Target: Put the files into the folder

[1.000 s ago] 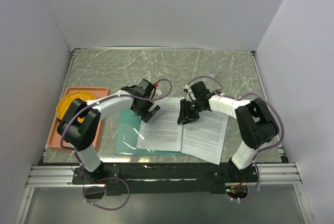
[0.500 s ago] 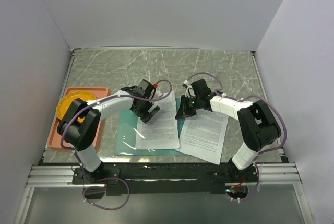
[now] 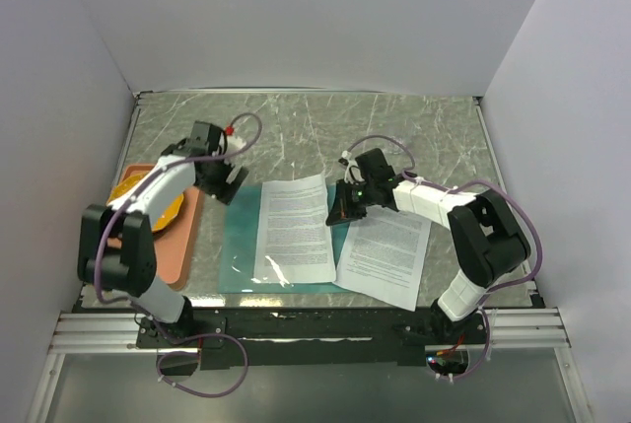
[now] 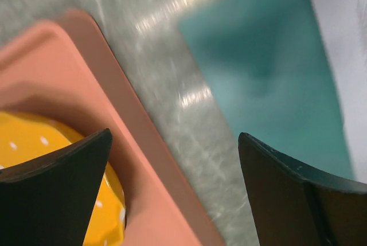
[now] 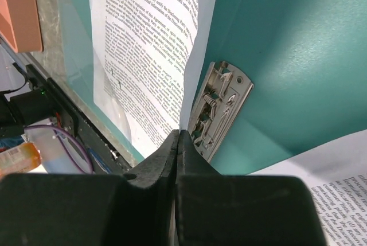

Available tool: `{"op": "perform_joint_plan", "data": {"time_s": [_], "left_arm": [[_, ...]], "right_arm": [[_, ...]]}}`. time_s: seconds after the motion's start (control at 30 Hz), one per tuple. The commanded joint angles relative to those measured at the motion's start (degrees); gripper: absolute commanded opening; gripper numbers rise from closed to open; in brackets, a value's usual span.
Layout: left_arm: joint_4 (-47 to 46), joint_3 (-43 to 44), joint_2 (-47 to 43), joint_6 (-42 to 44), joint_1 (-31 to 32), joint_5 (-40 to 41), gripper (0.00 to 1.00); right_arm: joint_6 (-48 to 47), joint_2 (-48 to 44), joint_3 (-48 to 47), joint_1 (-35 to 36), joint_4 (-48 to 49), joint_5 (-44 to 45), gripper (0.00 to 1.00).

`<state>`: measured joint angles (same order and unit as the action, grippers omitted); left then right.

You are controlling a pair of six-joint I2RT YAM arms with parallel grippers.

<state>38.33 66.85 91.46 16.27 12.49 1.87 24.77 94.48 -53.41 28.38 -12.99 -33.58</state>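
The teal folder (image 3: 238,246) lies open on the table, its metal clip (image 5: 221,108) at the spine. One printed sheet (image 3: 293,231) lies on the folder's left half. My right gripper (image 3: 340,209) is shut on that sheet's right edge, next to the clip; this shows in the right wrist view (image 5: 179,135). A second printed sheet (image 3: 385,250) lies to the right, over the folder's right half (image 5: 287,57). My left gripper (image 3: 227,184) is open and empty, above the table between the tray and the folder's far left corner (image 4: 269,74).
A salmon-orange tray (image 3: 183,246) with a yellow dish (image 3: 138,191) in it sits at the left edge; its rim (image 4: 114,102) is under my left gripper. White walls close in the table on three sides. The arm bases stand on the near rail.
My left gripper has left the sheet and swung left and back to the tray's edge. The sheet held by my right gripper has shifted left and lies flatter on the folder.
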Motion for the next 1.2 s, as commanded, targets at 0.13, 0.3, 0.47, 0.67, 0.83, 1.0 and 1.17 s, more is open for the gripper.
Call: {"op": "perform_joint_plan", "data": {"time_s": [0.13,0.3,0.47,0.67,0.83,1.0,1.17], "left_arm": [[1.0,-13.7,-12.1,14.2,0.6,-5.0,0.97],[0.6,-15.7,-13.8,16.2,0.6,-5.1,0.96],[0.8,-19.3,-17.1,20.8,0.6,-4.8,0.95],[1.6,-20.8,-17.4,21.9,0.8,-7.0,0.96],[0.7,-22.1,-17.4,22.2,2.0,-7.2,0.96],[0.3,-24.1,-18.3,23.0,3.4,-7.3,0.96],[0.5,-25.2,-19.3,23.1,3.7,-7.1,0.97]], "right_arm": [[1.0,1.3,-5.3,1.8,-0.7,1.9,0.0],[1.3,3.4,-7.8,3.3,-1.7,2.6,0.0],[2.3,5.4,-9.7,3.6,-1.6,3.1,0.0],[3.6,8.0,-12.8,4.1,-2.7,4.6,0.0],[6.3,7.5,-11.6,4.4,-2.7,8.5,0.0],[11.9,9.0,-12.4,4.5,-1.8,12.0,0.0],[15.4,10.7,-13.7,4.8,-2.0,13.9,0.0]]}}
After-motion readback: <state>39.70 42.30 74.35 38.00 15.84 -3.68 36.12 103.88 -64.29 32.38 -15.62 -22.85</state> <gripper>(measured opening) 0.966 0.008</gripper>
